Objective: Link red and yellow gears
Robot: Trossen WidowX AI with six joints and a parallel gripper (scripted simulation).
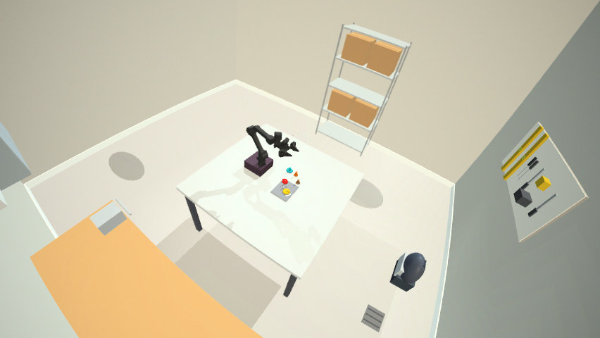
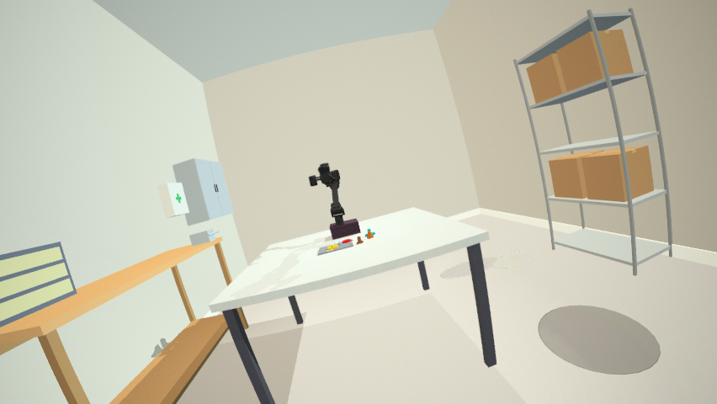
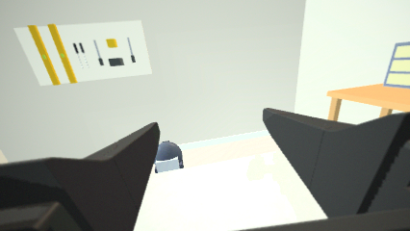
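While my gripper (image 1: 294, 151) (image 3: 211, 120) hangs high with fingers spread and nothing between them, the grey board (image 1: 278, 193) (image 2: 324, 252) sits inward of the worktop's (image 1: 234, 201) (image 2: 400, 251) (image 3: 202, 202) edges, carrying the red gear (image 1: 284, 181) (image 2: 346, 241) and yellow gear (image 1: 286, 191) (image 2: 331, 247). Right of it, three loose gears seemingly await placing; the pegs are too small to judge.

Red gear (image 1: 284, 181) (image 2: 346, 241) and yellow gear (image 1: 286, 191) (image 2: 331, 247) sit on the grey board (image 1: 277, 192) (image 2: 321, 252)

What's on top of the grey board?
The red gear and yellow gear sit on the board. The gears cover whatever is right under them.
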